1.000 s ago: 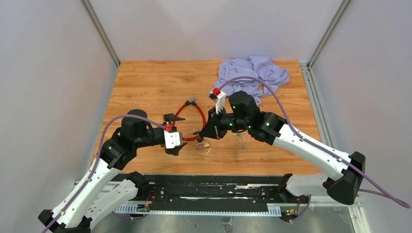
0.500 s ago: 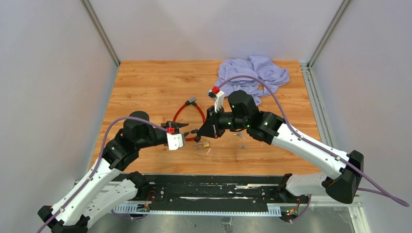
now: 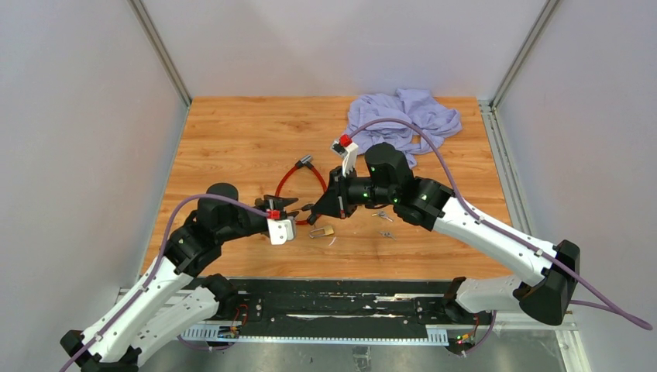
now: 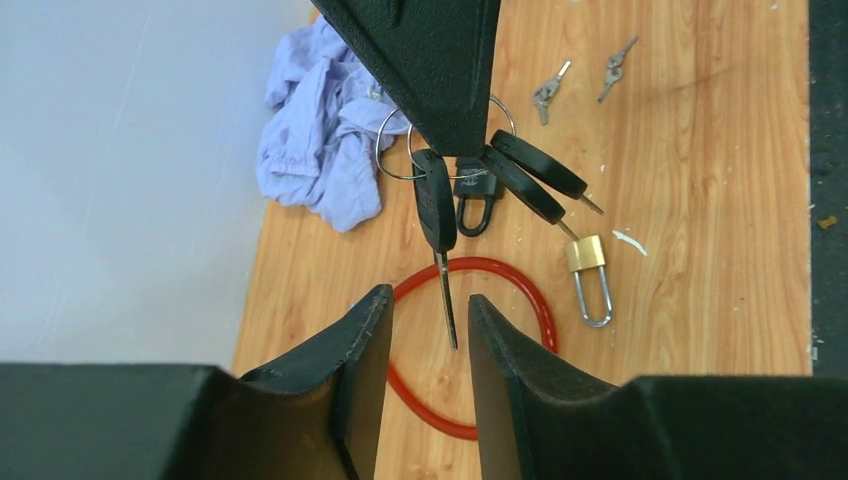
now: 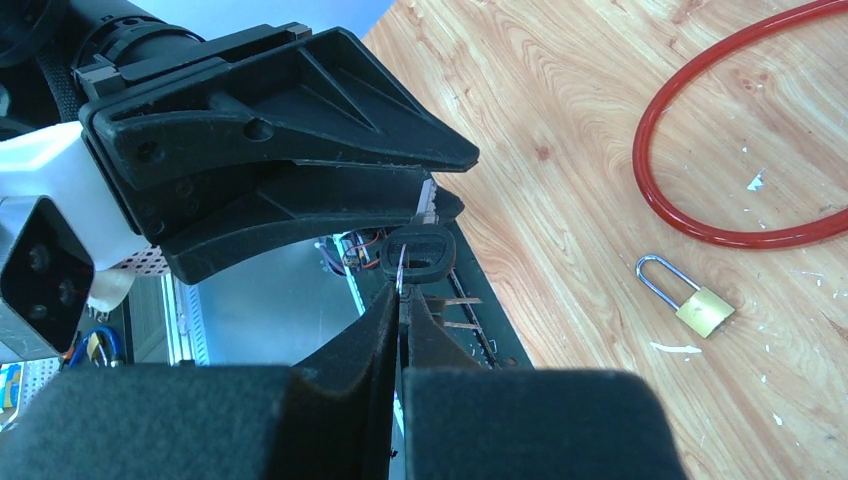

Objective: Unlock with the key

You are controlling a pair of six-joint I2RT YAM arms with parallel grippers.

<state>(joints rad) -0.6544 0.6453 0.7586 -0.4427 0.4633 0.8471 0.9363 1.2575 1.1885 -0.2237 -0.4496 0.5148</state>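
- Near the middle of the wooden table (image 3: 232, 139), the two arms met tip to tip, the left gripper (image 4: 428, 296) facing the right gripper (image 5: 400, 305).
- The right gripper's jaws were pressed tight together on a key ring (image 4: 379, 148), and a bunch of black-headed keys hung from that ring above the wood.
- One key (image 4: 437, 210) stuck out sideways toward the left gripper. Its head sat right at the right gripper's tip, and its thin blade reached in between the left gripper's fingers (image 4: 355, 345).
- The left jaws stood at a narrow gap, with bare wood showing on each side of the blade in the left wrist view. Neither finger seemed to touch the blade, though depth was hard to judge from that angle.
- Two spare keys (image 4: 535, 175) fanned out sideways from the same ring, and a small black padlock-shaped piece (image 4: 477, 208) lay on the table behind them.
- The brass padlock (image 4: 586, 255) lay flat on the table, apart from both grippers and just outside the loop of the red cable (image 4: 480, 262).
- The red cable lay in a loop on the wood beneath the two grippers, and in the top view its metal end (image 3: 306, 161) pointed toward the far side.
- Some small silver keys (image 4: 548, 90) lay loose on the table beyond the padlock.
- A crumpled lilac cloth (image 3: 403, 116) sat at the far right corner, well apart from the lock and keys.
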